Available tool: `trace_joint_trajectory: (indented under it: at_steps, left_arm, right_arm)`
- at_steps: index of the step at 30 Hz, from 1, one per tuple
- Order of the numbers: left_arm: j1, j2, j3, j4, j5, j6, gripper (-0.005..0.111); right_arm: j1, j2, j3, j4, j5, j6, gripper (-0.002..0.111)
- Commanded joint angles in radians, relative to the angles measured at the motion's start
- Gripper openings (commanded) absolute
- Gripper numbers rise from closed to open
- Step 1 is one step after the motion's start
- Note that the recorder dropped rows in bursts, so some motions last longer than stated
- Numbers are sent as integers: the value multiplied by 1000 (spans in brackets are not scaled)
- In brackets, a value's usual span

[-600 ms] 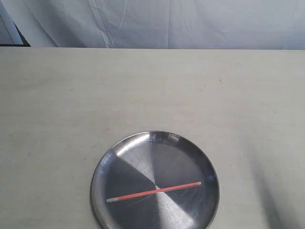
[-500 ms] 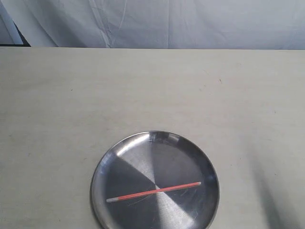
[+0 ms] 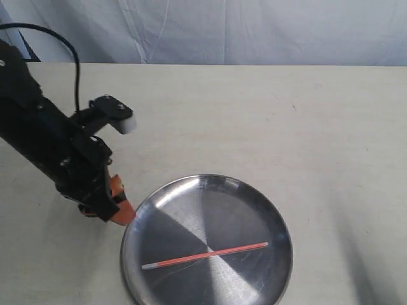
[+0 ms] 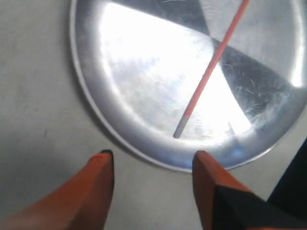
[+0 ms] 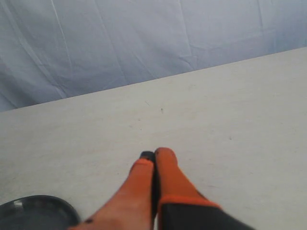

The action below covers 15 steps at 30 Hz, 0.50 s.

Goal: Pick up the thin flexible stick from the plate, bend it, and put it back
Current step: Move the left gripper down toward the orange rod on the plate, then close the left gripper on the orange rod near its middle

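Note:
The stick (image 3: 205, 255) lies straight across the steel plate (image 3: 184, 187), orange-red with pale ends; the left wrist view shows the stick (image 4: 211, 64) on the plate (image 4: 88, 96) too. My left gripper (image 3: 119, 206) hovers over the table just outside the plate's left rim, open with nothing between its orange fingers (image 4: 98, 184). In its wrist view the left gripper (image 4: 153, 158) faces the stick's near pale end. My right gripper (image 5: 154, 155) is shut and empty above bare table; the exterior view does not show it. A dark edge of the plate (image 5: 33, 208) shows in the right wrist view.
The pale table (image 3: 254, 121) ends at a grey-white cloth backdrop (image 3: 222, 32). The left arm's black cable (image 3: 63, 38) arcs over the table's far left corner.
The left arm has come into the exterior view from the left and now stands beside the plate's left rim. The stick and plate have not moved.

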Motion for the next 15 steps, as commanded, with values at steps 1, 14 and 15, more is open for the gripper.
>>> trace_joint_trajectory:
  at_steps: [1,14,15]
  left_arm:
    - [-118,39,-7,-56,-94,86,52]
    - [-360,151,-7,144,-212,-29,52]
    - [-364,165,-7,176,-210,-54,52]
  right_arm:
    - [-5,-6,2,0,-9,-3,0]
    - [-5,-6,2,0,-16,-3,0]
    - [-5,-6,2,0,-16,-3,0]
